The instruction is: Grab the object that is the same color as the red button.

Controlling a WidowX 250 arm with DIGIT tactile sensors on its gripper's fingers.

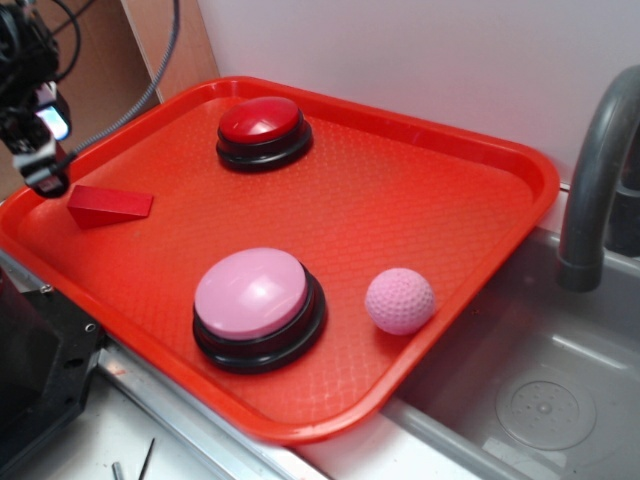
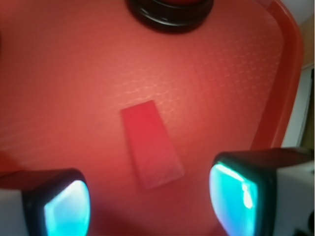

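The small flat red block (image 1: 110,204) lies near the left edge of the red tray (image 1: 520,170). In the wrist view the red block (image 2: 151,143) sits just ahead of the gap between my fingers, apart from both. My gripper (image 1: 40,172) hangs over the tray's left rim, just left of the block; my gripper (image 2: 150,201) is open with nothing between its teal-lit pads (image 2: 231,196). The red button (image 1: 262,128), a glossy red dome on a black base, stands at the tray's back; only the red button's base (image 2: 170,12) shows at the top of the wrist view.
A pink-domed button (image 1: 258,305) on a black base stands at the tray's front. A pink dimpled ball (image 1: 400,300) rests to its right. A grey sink basin (image 1: 550,400) and a dark faucet (image 1: 595,180) lie to the right of the tray.
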